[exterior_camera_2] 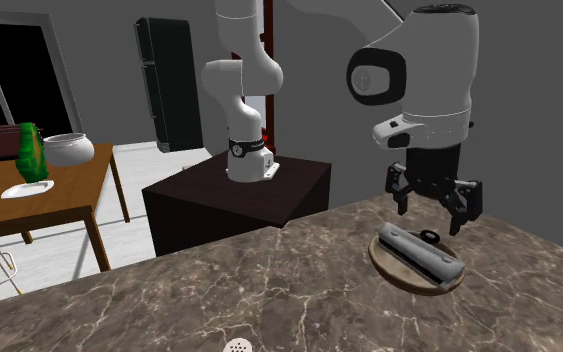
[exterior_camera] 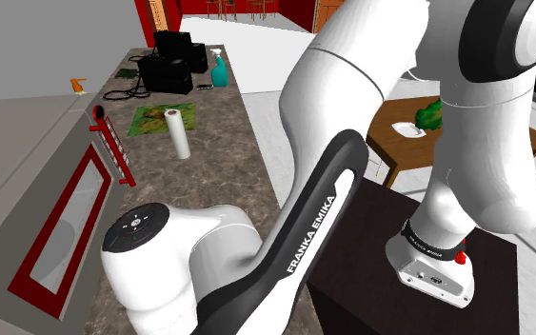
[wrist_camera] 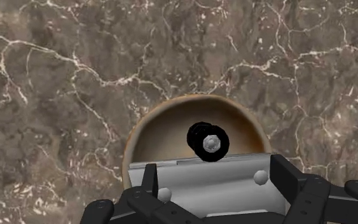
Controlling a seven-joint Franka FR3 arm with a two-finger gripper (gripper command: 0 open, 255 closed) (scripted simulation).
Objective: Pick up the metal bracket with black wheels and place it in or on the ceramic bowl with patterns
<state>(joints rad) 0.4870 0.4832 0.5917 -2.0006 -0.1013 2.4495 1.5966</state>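
A grey metal bracket (exterior_camera_2: 419, 254) with a black wheel (wrist_camera: 208, 141) lies across a shallow brown bowl (exterior_camera_2: 396, 271) on the dark marble counter. In the wrist view the bracket (wrist_camera: 203, 181) spans the bowl's near half, and the bowl's brown inside (wrist_camera: 165, 135) shows beyond it. My black gripper (exterior_camera_2: 433, 214) hangs just above the bracket, open, with its fingers apart and clear of it. Seen from the wrist, the gripper (wrist_camera: 217, 186) has one fingertip on each side of the bracket's top face.
Farther along the counter lie a white paper roll (exterior_camera: 177, 131), a teal spray bottle (exterior_camera: 219, 70), black boxes (exterior_camera: 174, 60) and a red rack (exterior_camera: 113, 143). A wooden table (exterior_camera_2: 29, 200) with a green plant and white dishes stands beyond the dark stand (exterior_camera_2: 239, 200).
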